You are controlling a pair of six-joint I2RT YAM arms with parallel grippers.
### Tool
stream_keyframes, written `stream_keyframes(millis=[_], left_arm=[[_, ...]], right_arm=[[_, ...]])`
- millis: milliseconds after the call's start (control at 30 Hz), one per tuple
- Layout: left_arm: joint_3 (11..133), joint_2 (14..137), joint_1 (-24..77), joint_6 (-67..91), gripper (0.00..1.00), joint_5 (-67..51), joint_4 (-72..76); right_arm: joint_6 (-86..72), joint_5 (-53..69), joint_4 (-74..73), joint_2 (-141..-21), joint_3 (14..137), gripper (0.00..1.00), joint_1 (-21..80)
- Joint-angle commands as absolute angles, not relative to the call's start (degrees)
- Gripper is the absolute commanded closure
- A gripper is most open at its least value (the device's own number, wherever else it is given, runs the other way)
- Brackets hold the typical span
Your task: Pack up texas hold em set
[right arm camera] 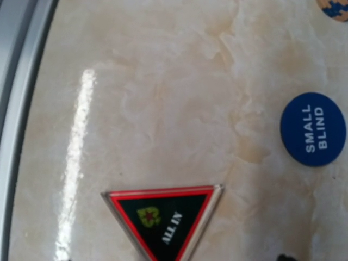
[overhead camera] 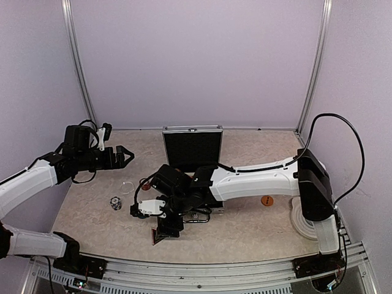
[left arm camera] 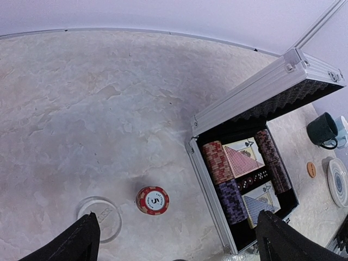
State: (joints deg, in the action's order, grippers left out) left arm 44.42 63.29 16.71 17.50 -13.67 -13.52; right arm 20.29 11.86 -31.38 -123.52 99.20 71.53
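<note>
Case (overhead camera: 192,147) open; right arm (overhead camera: 257,180) stoops over triangle (right arm camera: 163,223); left arm (overhead camera: 37,177) raised.

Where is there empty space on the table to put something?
Bare table spreads between the back wall, the open case and the red chip. It's crowded in front of the case, around the triangle and blue button.

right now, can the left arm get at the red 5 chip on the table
Probably yes: the chip lies flat and uncovered ahead of the open left gripper; only a clear disc sits close beside it.
</note>
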Motion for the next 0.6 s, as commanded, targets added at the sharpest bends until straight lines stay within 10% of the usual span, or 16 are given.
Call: stream_keyframes(millis=[0, 567], left_arm=[[44.9, 62.6, 16.4, 17.3, 0.01, -14.6, -12.5], [47.0, 74.2, 20.6, 15.5, 0.01, -10.3, -17.8]], right_arm=[[20.4, 9.1, -32.5, -125.5, 101.9, 0.19, 72.2], [19.1, 0.9, -29.7, -118.7, 93.6, 0.18, 72.2]])
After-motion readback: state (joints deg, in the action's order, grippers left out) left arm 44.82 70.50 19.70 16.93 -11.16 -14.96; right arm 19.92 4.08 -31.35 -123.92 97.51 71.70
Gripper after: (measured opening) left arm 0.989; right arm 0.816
